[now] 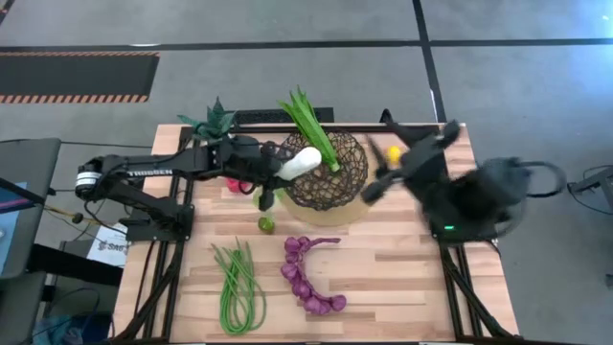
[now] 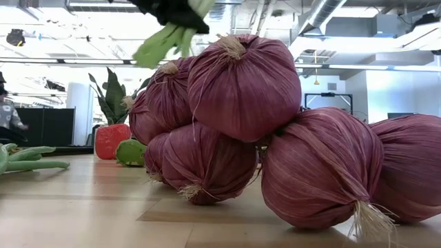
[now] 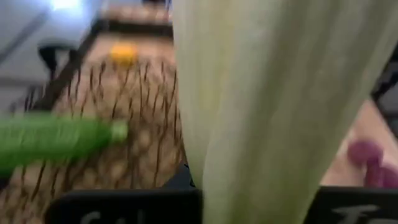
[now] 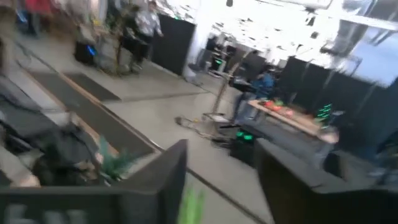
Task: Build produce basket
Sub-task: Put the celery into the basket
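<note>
My left gripper (image 1: pixel 273 177) is shut on the white-green leek (image 1: pixel 292 168); the leek's white end is over the left rim of the dark wire basket (image 1: pixel 330 182). Green leafy stalks (image 1: pixel 311 125) stick out of the basket toward the far edge. The lemon (image 1: pixel 394 151) lies right of the basket. Near it hovers my right gripper (image 1: pixel 378 182), raised and blurred. In the right wrist view it (image 4: pixel 221 186) is open with nothing between its fingers. The lime (image 1: pixel 266 223), green beans (image 1: pixel 238 287) and purple onion string (image 1: pixel 311 278) lie on the table. The red pepper (image 1: pixel 233 184) is half hidden under my left arm. My left gripper pinches the leek between its two fingers, partway along its stalk (image 3: pixel 249 186), coming from the table's left. The leek is lifted clear of the table and slants, its white end (image 1: pixel 305 159) toward the basket. Its green leaf end (image 2: pixel 165 41) hangs below the gripper.
The basket sits on a tan round mat (image 1: pixel 330 213). A small potted spiky plant (image 1: pixel 215 120) stands at the far left corner. Bare wood lies at the table's near right. The room beyond holds desks, screens and a person (image 4: pixel 146 22).
</note>
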Controlling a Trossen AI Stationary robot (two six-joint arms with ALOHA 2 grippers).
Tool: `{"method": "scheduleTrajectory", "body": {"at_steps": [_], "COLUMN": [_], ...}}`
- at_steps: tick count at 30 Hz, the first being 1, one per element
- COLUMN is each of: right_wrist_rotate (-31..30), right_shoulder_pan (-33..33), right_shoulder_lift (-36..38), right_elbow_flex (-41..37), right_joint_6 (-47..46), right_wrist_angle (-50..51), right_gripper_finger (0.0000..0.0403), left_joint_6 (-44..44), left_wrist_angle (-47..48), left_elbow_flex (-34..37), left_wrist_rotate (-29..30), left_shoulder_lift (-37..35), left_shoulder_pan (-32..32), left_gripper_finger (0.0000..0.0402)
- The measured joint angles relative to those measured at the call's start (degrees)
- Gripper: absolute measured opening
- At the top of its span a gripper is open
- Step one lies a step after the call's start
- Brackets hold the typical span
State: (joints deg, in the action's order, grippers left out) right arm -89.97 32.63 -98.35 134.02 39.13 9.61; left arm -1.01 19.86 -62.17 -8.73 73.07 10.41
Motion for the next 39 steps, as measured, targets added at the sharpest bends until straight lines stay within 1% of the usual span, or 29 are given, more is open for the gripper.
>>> {"method": "scheduleTrajectory", "body": {"at_steps": [4, 5, 6, 8, 11, 13, 16, 18, 20, 21, 22, 24, 26, 27, 28, 29, 30, 31, 34, 36, 39], "right_wrist_rotate": [-0.13, -0.13, -0.11, -0.07, -0.07, -0.07, -0.04, 0.10, 0.87, 3.19, 7.09, 13.97, 16.77, 17.72, 18.95, 21.00, 23.84, 26.77, 34.60, 39.47, 42.20], "right_shoulder_pan": [1.78, 1.77, 1.71, 1.89, 1.49, 1.22, 0.87, 0.51, 0.21, 0.17, -0.39, -1.80, -3.24, -3.67, -4.33, -5.56, -5.91, -6.01, -7.99, -8.60, -9.33], "right_shoulder_lift": [2.35, 2.48, 2.64, 2.66, 2.85, 2.89, 2.87, 3.37, 4.22, 4.75, 5.44, 6.06, 6.16, 5.84, 5.29, 5.23, 5.38, 5.31, 5.27, 6.41, 7.91], "right_elbow_flex": [0.03, 0.06, 0.02, -0.05, -0.05, -0.03, -0.05, -0.07, -0.07, -0.05, -0.05, -0.04, -0.05, -0.09, -0.42, -1.67, -2.82, -3.72, -6.68, -10.99, -18.02], "right_joint_6": [-2.12, -2.08, -2.38, -4.17, -6.76, -9.89, -17.93, -26.83, -39.09, -45.74, -52.80, -66.39, -79.19, -85.14, -89.14, -88.47, -85.76, -84.94, -88.93, -89.02, -91.96], "right_wrist_angle": [1.60, 2.21, 2.59, 3.97, 7.44, 10.75, 19.78, 28.65, 39.87, 45.81, 51.78, 63.15, 74.58, 79.72, 80.78, 79.60, 78.43, 78.05, 80.42, 80.46, 80.34], "right_gripper_finger": [0.0044, 0.0023, 0.0016, 0.0016, 0.0005, 0.0005, 0.0003, 0.0002, 0.0002, 0.0002, 0.0002, 0.0001, 0.0001, 0.0001, 0.0001, 0.0001, 0.0001, 0.0001, 0.0001, 0.0001, 0.0001], "left_joint_6": [-2.27, -2.95, -3.58, -4.90, -6.32, -7.48, -8.30, -9.42, -11.02, -11.85, -12.50, -13.55, -15.14, -16.05, -17.16, -18.61, -19.81, -20.80, -24.16, -25.70, -26.86], "left_wrist_angle": [14.82, 19.03, 22.79, 29.02, 37.61, 41.98, 48.53, 53.82, 58.55, 62.09, 64.68, 67.77, 70.74, 70.29, 69.54, 69.96, 70.53, 70.15, 70.31, 69.85, 70.09], "left_elbow_flex": [-6.43, -8.55, -10.73, -15.50, -22.87, -27.35, -33.56, -36.96, -40.24, -41.61, -42.83, -45.30, -47.48, -48.52, -49.34, -50.38, -51.58, -52.89, -55.34, -56.28, -56.12], "left_wrist_rotate": [3.28, 5.20, 7.81, 13.61, 20.55, 23.79, 27.84, 30.70, 31.47, 31.81, 32.14, 33.10, 34.25, 34.60, 34.55, 34.47, 34.38, 34.37, 34.45, 34.55, 34.62], "left_shoulder_lift": [0.18, 0.19, 0.19, 0.19, 0.14, 0.14, 1.19, 2.86, 4.92, 6.59, 8.17, 12.39, 16.81, 18.93, 20.75, 22.78, 24.56, 26.36, 30.20, 31.59, 32.52], "left_shoulder_pan": [-0.74, -0.80, -0.84, -0.80, -0.67, -0.67, -0.68, -0.64, -0.53, -0.43, -0.37, 0.04, 0.89, 1.26, 1.75, 2.12, 2.34, 2.71, 3.91, 4.80, 5.94], "left_gripper_finger": [0.0011, 0.0011, 0.0011, 0.0011, 0.0011, 0.0011, 0.0011, 0.0011, 0.0011, 0.0011, 0.0011, 0.0011, 0.0011, 0.0011, 0.0010, 0.0010, 0.0009, 0.0009, 0.0009, 0.0009, 0.0009]}}
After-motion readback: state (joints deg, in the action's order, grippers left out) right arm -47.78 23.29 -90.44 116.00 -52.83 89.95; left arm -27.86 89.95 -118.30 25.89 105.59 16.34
